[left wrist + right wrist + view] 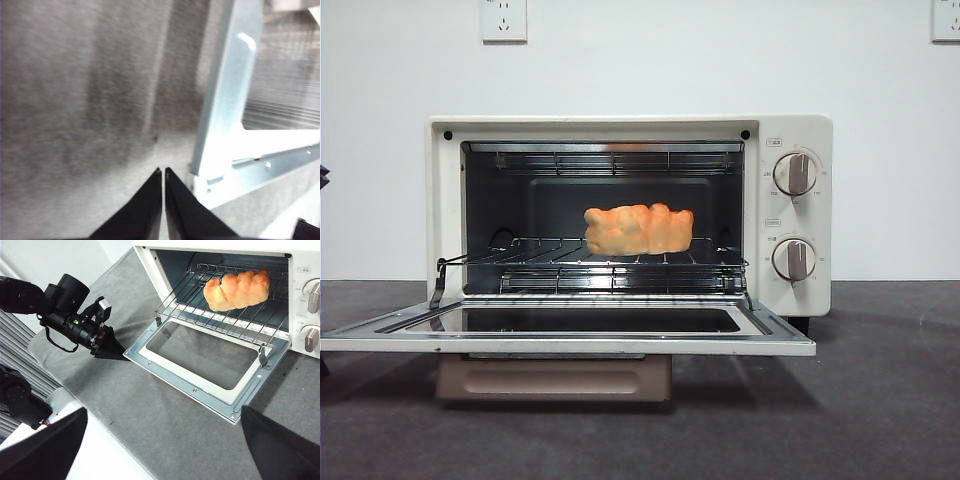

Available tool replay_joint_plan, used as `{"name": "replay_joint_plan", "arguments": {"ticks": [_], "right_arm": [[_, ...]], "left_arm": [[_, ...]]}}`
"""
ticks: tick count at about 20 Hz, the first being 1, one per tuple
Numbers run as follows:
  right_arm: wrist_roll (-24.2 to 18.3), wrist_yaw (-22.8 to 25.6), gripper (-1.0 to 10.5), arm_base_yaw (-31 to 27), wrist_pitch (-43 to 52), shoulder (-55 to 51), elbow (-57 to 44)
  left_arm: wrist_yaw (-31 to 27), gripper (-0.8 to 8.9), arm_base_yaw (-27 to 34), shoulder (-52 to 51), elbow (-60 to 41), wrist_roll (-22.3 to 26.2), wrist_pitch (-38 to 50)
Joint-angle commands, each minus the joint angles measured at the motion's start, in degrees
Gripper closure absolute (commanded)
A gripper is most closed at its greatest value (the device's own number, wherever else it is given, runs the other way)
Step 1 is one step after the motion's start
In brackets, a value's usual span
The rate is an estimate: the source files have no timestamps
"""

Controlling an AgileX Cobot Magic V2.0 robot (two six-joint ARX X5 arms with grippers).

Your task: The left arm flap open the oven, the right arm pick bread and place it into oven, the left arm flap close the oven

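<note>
front view: the oven [630, 215] stands on the grey table [880, 400] toward its back edge, door [570, 325] dropped flat, and the bread [638, 229] lies on the wire rack [610, 262] inside. the left arm is at work here, just showing at the far left by the door.

left wrist view: the left end effector [163, 172] has its jaws pressed together on nothing, just beside the door's metal corner, above the table.

right wrist view: the right end effector [165, 440] is spread wide and empty, well back from the oven.

the closing step looks to be in hand; next the left tips must get under the door edge and flip it up.
</note>
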Motion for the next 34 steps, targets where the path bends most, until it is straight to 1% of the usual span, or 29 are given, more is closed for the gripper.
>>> {"name": "replay_joint_plan", "arguments": {"ticks": [1,3,5,7,9,10,12,14,17,20,22,24,26,28,30,34], "right_arm": [[-0.5,0.4,4.6,0.3,0.7,0.1,1.0],[-0.5,1.0,4.6,0.3,0.9,0.1,1.0],[-0.5,1.9,4.6,0.3,0.9,0.1,1.0],[-0.5,1.8,4.6,0.3,1.0,0.1,1.0],[-0.4,1.8,4.6,0.3,1.0,0.1,1.0],[-0.3,1.8,4.6,0.3,1.0,0.1,1.0],[-0.2,1.9,4.6,0.3,1.0,0.1,1.0],[0.0,1.9,4.6,0.3,1.0,0.1,1.0],[0.0,1.9,4.6,0.3,1.6,0.1,1.0],[0.0,4.7,4.6,0.3,1.7,0.1,1.0],[0.0,5.4,4.6,0.3,1.7,0.1,1.0],[0.0,6.0,4.6,0.3,1.7,0.1,1.0],[0.0,6.2,4.6,0.3,1.8,0.1,1.0],[0.0,6.7,4.6,0.3,1.8,0.1,1.0],[0.0,7.9,4.6,0.3,2.0,0.1,1.0],[-0.1,7.8,4.6,0.3,4.2,0.1,1.0]], "left_arm": [[2.8,8.01,0.0,0.8,0.1,0.4,0.9],[3.1,8.01,0.1,0.8,0.1,0.4,1.0],[5.3,8.01,0.2,0.8,0.1,0.3,1.7],[8.8,8.01,0.2,0.8,0.1,-0.4,3.3],[12.2,8.01,0.2,0.8,0.2,-2.4,5.6],[14.5,8.00,0.3,0.8,0.2,-4.2,7.7],[18.8,8.00,0.5,0.8,0.3,-9.0,12.7],[21.1,8.00,0.7,0.8,0.6,-14.9,18.9],[21.3,8.00,0.7,0.8,1.8,-24.2,28.7],[20.8,8.00,0.7,0.8,2.6,-34.7,41.2],[19.6,8.00,0.7,0.8,2.8,-41.2,49.2],[18.6,7.98,0.7,0.8,2.8,-45.8,55.5],[19.4,7.98,0.7,0.8,2.8,-49.4,60.1],[21.4,7.98,0.6,0.2,2.8,-49.8,62.4],[22.6,7.98,0.3,-1.7,2.8,-49.4,62.2],[23.9,7.98,0.1,-6.4,2.8,-49.0,62.2]]}}
